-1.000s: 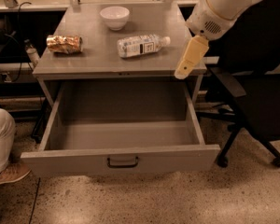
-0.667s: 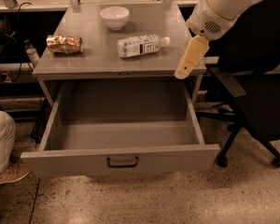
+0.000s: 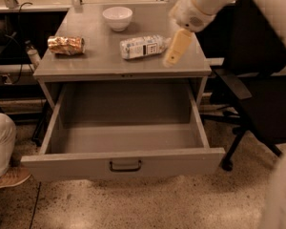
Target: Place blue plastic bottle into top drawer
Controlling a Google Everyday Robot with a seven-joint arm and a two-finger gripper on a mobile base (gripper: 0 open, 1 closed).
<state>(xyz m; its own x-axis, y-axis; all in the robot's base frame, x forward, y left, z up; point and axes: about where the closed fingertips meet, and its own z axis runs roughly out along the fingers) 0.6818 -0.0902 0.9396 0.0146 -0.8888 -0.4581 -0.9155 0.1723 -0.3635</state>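
Note:
The blue plastic bottle (image 3: 144,46) lies on its side on the grey cabinet top (image 3: 105,63), cap pointing right. The top drawer (image 3: 124,159) is pulled wide open below it, with a small dark handle (image 3: 125,165) on its front panel. My gripper (image 3: 176,47) hangs from the white arm (image 3: 200,6) at the upper right. Its pale yellow tip is just right of the bottle's cap, close to it and above the cabinet top. It holds nothing that I can see.
A white bowl (image 3: 117,17) stands at the back of the cabinet top. A crumpled gold foil packet (image 3: 66,44) lies at its left. A black office chair (image 3: 257,94) stands close on the right. A person's leg and shoe (image 3: 5,151) are at the left.
My gripper has moved left and a little back, from over the cabinet's right edge to just beside the bottle's cap. The bottle and drawer have not moved.

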